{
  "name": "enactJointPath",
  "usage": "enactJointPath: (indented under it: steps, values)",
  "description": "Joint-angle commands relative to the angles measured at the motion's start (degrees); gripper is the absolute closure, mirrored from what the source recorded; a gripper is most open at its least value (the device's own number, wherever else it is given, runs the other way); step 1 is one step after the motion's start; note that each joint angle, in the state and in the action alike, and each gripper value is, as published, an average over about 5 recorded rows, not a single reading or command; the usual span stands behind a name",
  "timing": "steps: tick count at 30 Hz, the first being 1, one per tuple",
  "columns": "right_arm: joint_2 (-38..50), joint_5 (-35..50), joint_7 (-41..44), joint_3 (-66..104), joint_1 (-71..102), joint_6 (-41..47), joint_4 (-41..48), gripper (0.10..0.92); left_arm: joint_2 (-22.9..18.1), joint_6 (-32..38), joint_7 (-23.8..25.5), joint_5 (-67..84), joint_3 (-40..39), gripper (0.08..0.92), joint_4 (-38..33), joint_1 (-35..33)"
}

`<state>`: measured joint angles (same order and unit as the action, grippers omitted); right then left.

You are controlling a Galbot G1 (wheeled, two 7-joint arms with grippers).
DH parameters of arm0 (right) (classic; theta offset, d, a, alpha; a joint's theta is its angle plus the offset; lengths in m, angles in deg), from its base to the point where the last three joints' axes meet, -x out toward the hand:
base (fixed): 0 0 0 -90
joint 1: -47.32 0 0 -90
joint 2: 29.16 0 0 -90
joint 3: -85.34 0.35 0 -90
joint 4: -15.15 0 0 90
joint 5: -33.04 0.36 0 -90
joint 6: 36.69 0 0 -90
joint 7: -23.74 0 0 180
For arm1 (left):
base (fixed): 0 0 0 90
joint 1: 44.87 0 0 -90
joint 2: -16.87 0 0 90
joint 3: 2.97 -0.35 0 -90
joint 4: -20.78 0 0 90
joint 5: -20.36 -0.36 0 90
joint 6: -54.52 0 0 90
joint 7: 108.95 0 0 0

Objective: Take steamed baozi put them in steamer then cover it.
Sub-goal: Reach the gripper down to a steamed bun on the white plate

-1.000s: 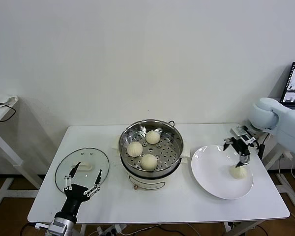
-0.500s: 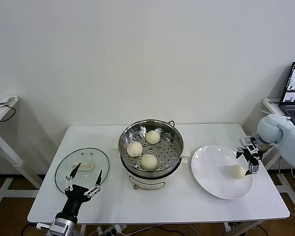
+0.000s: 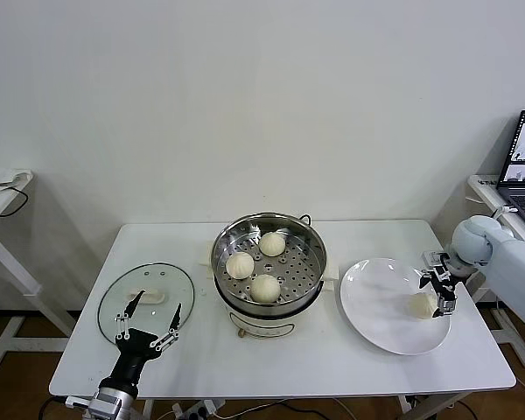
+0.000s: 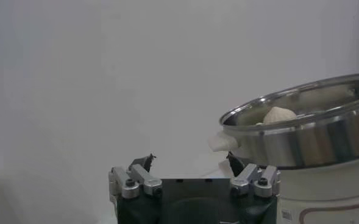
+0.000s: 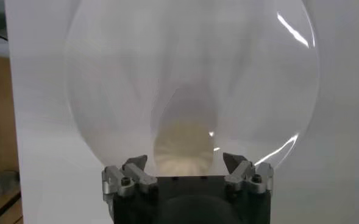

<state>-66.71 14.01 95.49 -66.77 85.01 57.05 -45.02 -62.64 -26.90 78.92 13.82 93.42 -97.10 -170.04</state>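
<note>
Three baozi (image 3: 264, 287) sit in the steamer (image 3: 269, 273) at frame centre; a fourth baozi (image 3: 421, 304) lies on the white plate (image 3: 376, 302) at right, partly hidden by the right claw (image 3: 441, 294), whose fingers gape wide around it without gripping. Lower left, the left claw (image 3: 147, 324), spread open and empty, hovers over the glass cover (image 3: 146, 298) near the surface (image 3: 332, 363) front edge

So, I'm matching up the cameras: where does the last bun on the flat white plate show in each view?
Head view: the small round cream-white bun lies on the plate's right part, right end effector open around it.
Left wrist view: not in it.
Right wrist view: the bun sits between the open fingers.
Shared landmark: the round flat white plate.
</note>
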Motion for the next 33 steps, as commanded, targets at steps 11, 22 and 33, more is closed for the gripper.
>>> enactJointPath:
  steps: [11,22,33]
  values:
    - [-2.0,-3.6,0.2,3.5,2.3,-0.9,2.2,0.208,-0.1,0.1,0.0,-0.2,-0.1,0.177,0.3,0.1]
    - [-2.3,-4.4,0.2,3.8,2.6,-1.5,2.7,0.344,-0.2,0.0,0.0,-0.3,-0.4,0.177,0.4,0.4]
    - [0.3,1.8,1.2,1.0,-0.6,-0.3,-0.3,0.347,-0.1,-0.2,-0.1,-0.3,-0.5,0.177,0.3,0.4]
